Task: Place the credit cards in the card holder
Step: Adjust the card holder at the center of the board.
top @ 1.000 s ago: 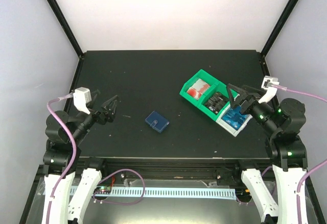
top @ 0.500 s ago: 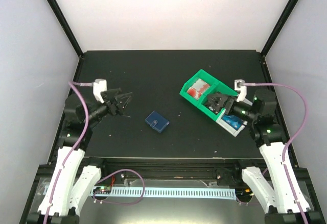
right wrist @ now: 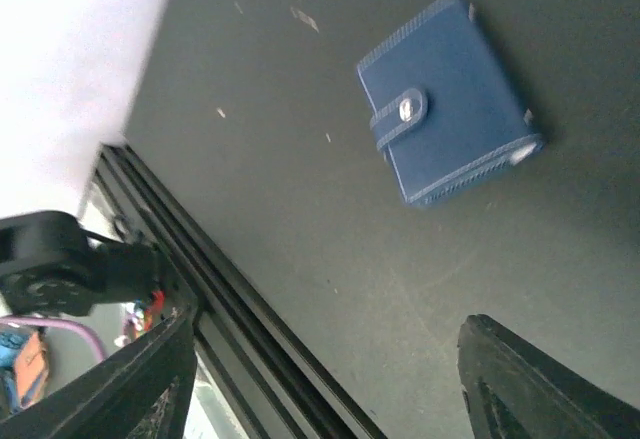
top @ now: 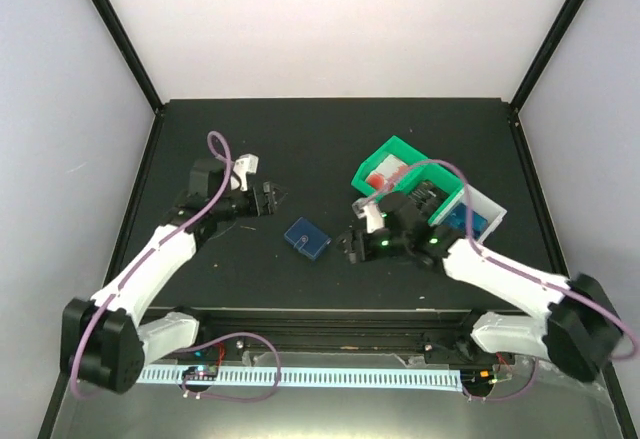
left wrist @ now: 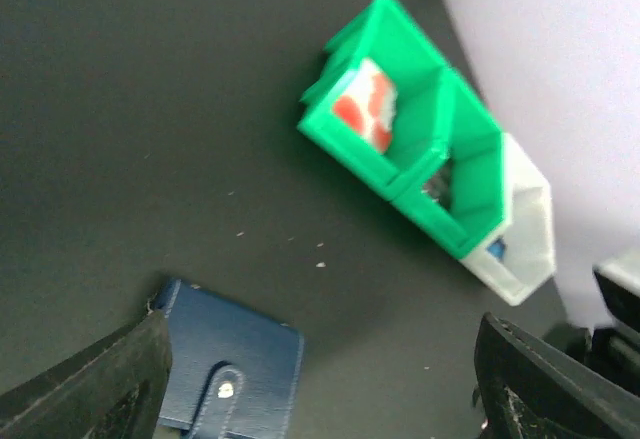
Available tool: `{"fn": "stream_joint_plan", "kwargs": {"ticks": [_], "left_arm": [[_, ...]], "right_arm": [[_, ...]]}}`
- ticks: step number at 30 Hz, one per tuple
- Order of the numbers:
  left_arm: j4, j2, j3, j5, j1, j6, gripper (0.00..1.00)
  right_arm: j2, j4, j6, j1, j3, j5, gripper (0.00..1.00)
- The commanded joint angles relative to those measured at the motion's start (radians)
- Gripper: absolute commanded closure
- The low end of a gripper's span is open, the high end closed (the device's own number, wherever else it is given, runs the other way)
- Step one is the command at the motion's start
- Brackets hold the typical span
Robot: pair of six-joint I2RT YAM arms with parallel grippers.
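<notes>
The navy card holder [top: 307, 238] lies shut on the black table, its snap tab fastened. It also shows in the left wrist view [left wrist: 225, 374] and the right wrist view [right wrist: 450, 99]. Blue credit cards [top: 457, 218] lie in the white end compartment of the bins, partly hidden by my right arm; a sliver of one shows in the left wrist view [left wrist: 497, 250]. My left gripper [top: 272, 199] is open and empty, just up-left of the holder. My right gripper [top: 354, 243] is open and empty, just right of the holder.
A green bin [top: 395, 173] holds a red and white item in one compartment and dark items in the one beside it; a white compartment [top: 486, 211] adjoins it. The table's front rail [right wrist: 230, 309] lies close to my right gripper.
Both arms have swung in toward the card holder. My left gripper moved right from the table's left side. My right gripper moved left from over the bins to beside the holder.
</notes>
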Motion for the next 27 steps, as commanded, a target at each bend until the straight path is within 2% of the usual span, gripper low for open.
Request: {"fn": "stream_joint_plan", "kwargs": {"ticks": [1,6,12,20,27], "left_arm": [[-0.086,0.136,0.102,-0.078,-0.018,0.035,0.17],[-0.14,0.296,0.186,-0.087,-0.034,0.076,0.2],[-0.167,0.447,0.268,-0.08,-0.039,0.082,0.25],[-0.13,0.542,0.299,-0.068,-0.042,0.032,0.27],[-0.094,0.597,0.308,-0.051,-0.053,0.01,0.3]], "right_arm": [[0.192,0.082,0.024,0.152,0.06,0.168,0.3],[0.383,0.183,0.052,0.28,0.122,0.23,0.39],[0.574,0.183,0.053,0.336,0.233,0.279,0.46],[0.671,0.17,0.05,0.34,0.267,0.286,0.48],[0.692,0.141,0.065,0.329,0.256,0.37,0.51]]}}
